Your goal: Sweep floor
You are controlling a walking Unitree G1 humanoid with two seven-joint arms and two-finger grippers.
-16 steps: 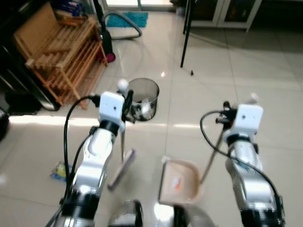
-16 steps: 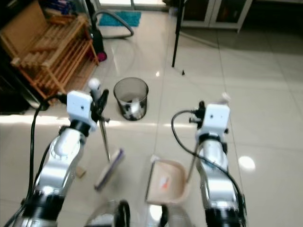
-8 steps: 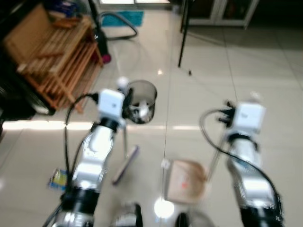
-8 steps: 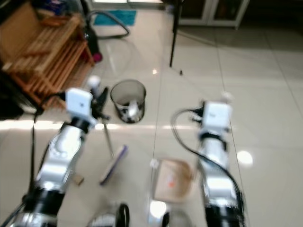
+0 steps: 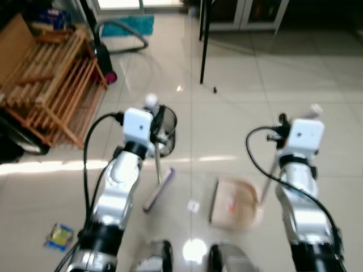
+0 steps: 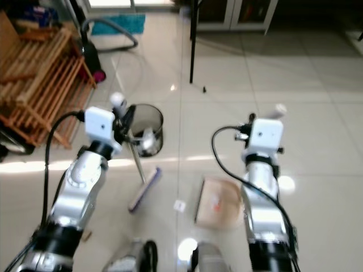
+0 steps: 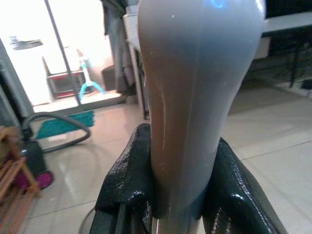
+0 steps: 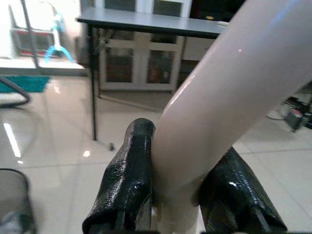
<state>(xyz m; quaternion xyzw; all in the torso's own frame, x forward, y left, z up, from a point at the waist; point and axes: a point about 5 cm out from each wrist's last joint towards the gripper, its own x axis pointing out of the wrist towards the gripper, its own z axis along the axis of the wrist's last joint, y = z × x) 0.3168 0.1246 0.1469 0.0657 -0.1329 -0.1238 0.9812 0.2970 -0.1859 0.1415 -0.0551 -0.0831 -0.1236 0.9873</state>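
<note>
Glossy pale tile floor [image 5: 238, 96] all around, with one wooden slatted rack [image 5: 42, 85] at far left. Beyond it one vacuum cleaner [image 5: 102, 54] with its grey hose curling over one teal mat [image 5: 122, 25]. One black table leg [image 5: 203, 42] upright farther back, white cabinet doors [image 8: 141, 66] behind the dark tabletop.

Two silver arms out in front. Left gripper [image 7: 170, 192] clamped on the pale handle of one broom [image 5: 157, 190], black fingers [image 7: 129, 175] pressed to either side of the handle top. Shaft slanting down from the gripper to the purple-edged brush head on the tiles, just below and slightly right of the left arm. Right gripper [image 8: 178, 190] likewise closed around the white handle of one dustpan [image 5: 235, 195], fingers [image 8: 126, 180] hugging it. Beige pan resting flat on the floor between the arms, nearer the right one, with an orange mark inside.

One dark mesh wastebasket [image 6: 146, 129] just behind the left wrist, white scraps inside. One small white scrap [image 5: 193, 206] on the tiles between brush head and dustpan, touching neither. One yellow-and-blue wrapper [image 5: 58, 235] well off to the left, near the left elbow.

Compared with a second ago: whole scene shifted with the camera; white scrap formerly touching the pan's far left corner, now apart from it.
</note>
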